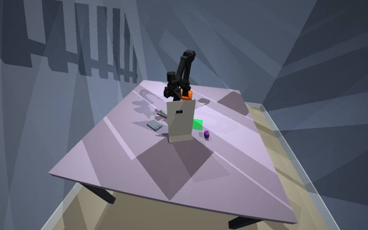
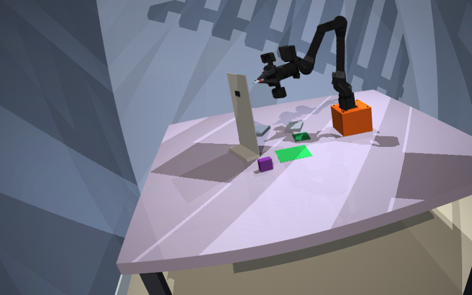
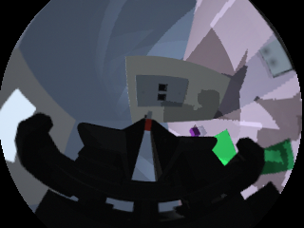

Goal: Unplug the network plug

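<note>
The arm [image 2: 339,48] rises from its base near the table's far edge, climbs steeply to a high elbow, then folds back down and forward, forearm sloping toward the wrist. The wrist sits roughly level, high in the air, well above the table top. The gripper [image 2: 256,82] points ahead with its fingers spread wide apart, either side of its own narrow red-tipped point, and they're holding nothing. Nothing of the arm touches the table.
</note>
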Tool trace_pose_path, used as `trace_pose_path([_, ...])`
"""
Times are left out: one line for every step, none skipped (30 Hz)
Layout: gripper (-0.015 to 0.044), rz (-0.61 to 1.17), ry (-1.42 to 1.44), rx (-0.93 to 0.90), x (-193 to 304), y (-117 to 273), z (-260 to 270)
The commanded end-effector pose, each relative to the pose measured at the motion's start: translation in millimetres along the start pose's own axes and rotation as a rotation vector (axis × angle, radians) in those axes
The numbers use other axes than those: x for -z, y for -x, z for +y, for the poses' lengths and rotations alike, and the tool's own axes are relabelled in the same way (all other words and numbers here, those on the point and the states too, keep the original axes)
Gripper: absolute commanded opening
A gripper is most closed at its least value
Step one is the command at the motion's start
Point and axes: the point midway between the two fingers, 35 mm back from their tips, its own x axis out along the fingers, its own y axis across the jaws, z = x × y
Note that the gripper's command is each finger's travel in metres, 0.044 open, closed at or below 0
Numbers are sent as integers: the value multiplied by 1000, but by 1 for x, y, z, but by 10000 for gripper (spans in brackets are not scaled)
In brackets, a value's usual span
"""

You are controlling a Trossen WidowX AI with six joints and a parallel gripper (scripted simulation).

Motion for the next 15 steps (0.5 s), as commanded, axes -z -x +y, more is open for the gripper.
trace_pose_path([0, -10, -24, 25, 3, -9, -6])
trace_pose_path([0, -13, -32, 33, 4, -11, -8])
trace_pose_path([0, -16, -40, 41, 5, -14, -10])
trace_pose_path([0, -18, -47, 50, 6, -16, -12])
trace_pose_path([0, -22, -55, 59, 8, -18, -15])
trace_pose_path([0, -25, -63, 68, 9, -20, -17])
trace_pose_path([0, -28, -71, 77, 10, -22, -19])
trace_pose_path([0, -31, -79, 87, 11, -24, -22])
trace_pose_path([0, -34, -86, 97, 12, -26, -24])
trace_pose_path([0, -38, -93, 107, 14, -28, -27])
trace_pose_path([0, -41, -100, 118, 15, -30, -29])
trace_pose_path([0, -44, -106, 129, 17, -32, -32])
trace_pose_path([0, -47, -113, 140, 18, -34, -35])
trace_pose_path([0, -50, -119, 151, 20, -35, -37])
trace_pose_path([0, -54, -124, 162, 21, -37, -40])
